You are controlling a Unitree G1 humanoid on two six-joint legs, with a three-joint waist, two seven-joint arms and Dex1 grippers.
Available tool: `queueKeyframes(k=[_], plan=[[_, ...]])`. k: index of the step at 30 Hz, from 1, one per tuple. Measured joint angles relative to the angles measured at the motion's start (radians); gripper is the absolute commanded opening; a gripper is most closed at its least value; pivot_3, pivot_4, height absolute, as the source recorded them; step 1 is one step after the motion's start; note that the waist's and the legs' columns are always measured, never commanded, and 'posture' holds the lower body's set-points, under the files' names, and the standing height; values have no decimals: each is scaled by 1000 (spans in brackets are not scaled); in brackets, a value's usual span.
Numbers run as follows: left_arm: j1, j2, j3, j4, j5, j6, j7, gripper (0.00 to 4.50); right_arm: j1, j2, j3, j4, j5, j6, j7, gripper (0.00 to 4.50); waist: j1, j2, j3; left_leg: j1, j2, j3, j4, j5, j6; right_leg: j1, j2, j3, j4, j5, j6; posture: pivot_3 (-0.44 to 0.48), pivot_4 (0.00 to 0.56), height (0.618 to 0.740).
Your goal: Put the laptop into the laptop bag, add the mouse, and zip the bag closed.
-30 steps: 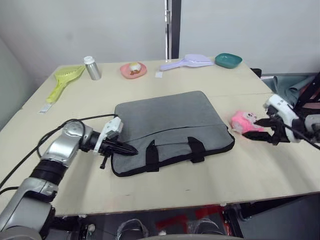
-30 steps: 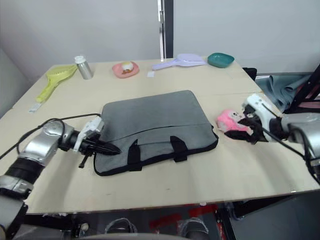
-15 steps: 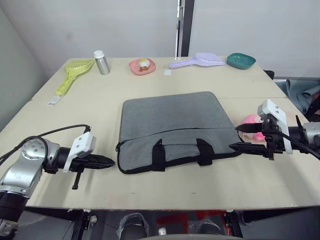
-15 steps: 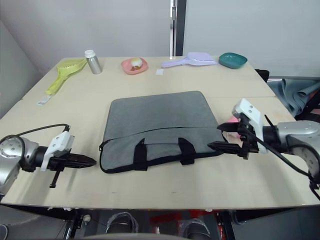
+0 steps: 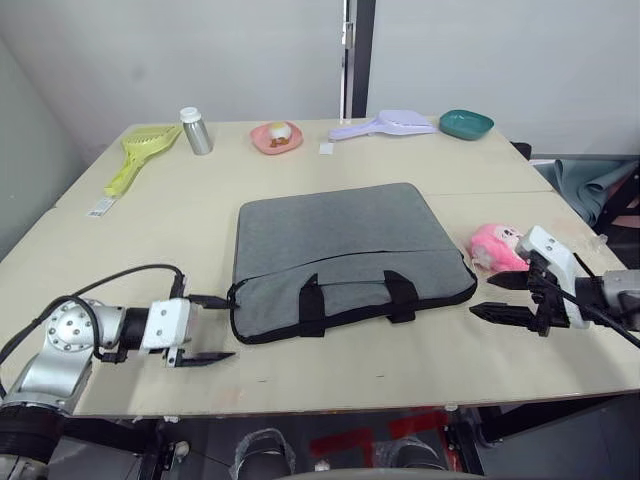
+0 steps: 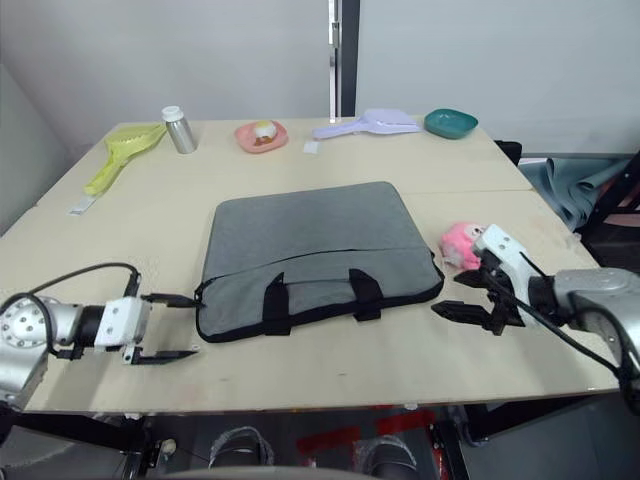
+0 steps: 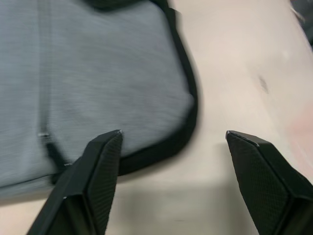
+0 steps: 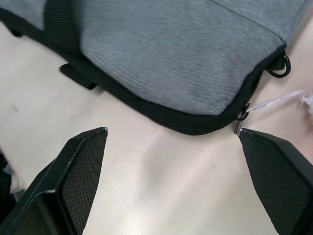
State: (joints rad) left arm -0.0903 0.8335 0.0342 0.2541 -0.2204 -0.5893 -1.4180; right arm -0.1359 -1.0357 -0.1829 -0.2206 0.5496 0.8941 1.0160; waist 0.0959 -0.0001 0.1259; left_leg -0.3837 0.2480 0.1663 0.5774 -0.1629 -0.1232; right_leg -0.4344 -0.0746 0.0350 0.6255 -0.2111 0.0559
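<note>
Both arms sit a little differently than half a second back: the left gripper (image 5: pixel 212 328) has turned so its fingers stack one above the other and now lies just off the bag's near left corner, while the right gripper (image 5: pixel 508 297) has drawn slightly away from the bag's right end, toward the table's near edge. Each has its jaws spread wide with nothing between them. Laptop bag (image 5: pixel 340 255) lies flat mid-table, handles (image 5: pixel 352 298) toward the robot, zip line looking closed along the near side; neither laptop nor mouse is visible loose on the table, so both are probably inside. Bag reads as soft woven fabric over something flat and stiff, likely heavy enough to stay put, though the cloth could drag and bunch. Best holds, by my reading: the black edge trim (image 8: pixel 146 110) or a handle for steadying, and the small metal zip pull (image 8: pixel 240 116) at the right corner, a fiddly target. Pink plush toy (image 5: pixel 493 246) sits just beside the right gripper, easily snagged.
</note>
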Motion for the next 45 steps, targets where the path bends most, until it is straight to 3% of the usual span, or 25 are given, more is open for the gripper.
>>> queueKeyframes(k=[9, 13, 20, 26, 36, 39, 45], plan=[[-167, -78, -75, 233, 27, -207, 5, 3641, -44, -8, 65, 33, -50, -54, 16, 4500, 13, 0, -1, 1, -1, 0, 9, -2, -1, 1, -2, 2, 9, 0, 0, 0, 150, 740], [-181, -96, -90, 265, 14, -204, 5, 2515, -17, -9, 85, 33, -76, -69, 16, 4500, 14, 0, -1, 1, -1, 0, 13, -3, -4, 0, -3, 3, 14, 0, 0, 0, 150, 740], [-186, -107, -104, 259, -22, -168, -8, 26, -14, -10, 77, 32, -75, -71, 20, 4500, 10, 1, -1, 1, -1, 0, 13, -3, -4, 0, -2, 3, 16, 0, 0, 0, 150, 740], [-212, -71, -104, 280, -22, -145, -33, 8, -14, -27, 87, 34, -190, -234, -10, 4500, 2, 0, -1, 1, 0, 0, 13, -3, -4, 0, -2, 4, 17, 0, 0, 0, 150, 740], [-278, -48, -109, 354, -19, -125, -77, 8, -104, 0, 295, -34, -390, -352, -51, 4500, -3, 1, -1, 2, 0, 0, 13, -3, -5, -2, -1, 5, 19, 0, 0, 0, 150, 740], [-286, -48, -113, 354, -17, -105, -75, 0, -122, 23, 351, -48, -438, -368, -55, 3744, -2, 1, -1, 2, 0, 0, 14, -3, -5, -2, -1, 5, 19, 0, 0, 0, 150, 740], [-283, -39, -113, 338, -17, -65, -72, 0, -139, 29, 357, -42, -469, -379, -40, 1663, -3, 1, -1, 2, 0, 0, 14, -4, -5, -2, -1, 5, 19, 0, 0, 0, 150, 740]])
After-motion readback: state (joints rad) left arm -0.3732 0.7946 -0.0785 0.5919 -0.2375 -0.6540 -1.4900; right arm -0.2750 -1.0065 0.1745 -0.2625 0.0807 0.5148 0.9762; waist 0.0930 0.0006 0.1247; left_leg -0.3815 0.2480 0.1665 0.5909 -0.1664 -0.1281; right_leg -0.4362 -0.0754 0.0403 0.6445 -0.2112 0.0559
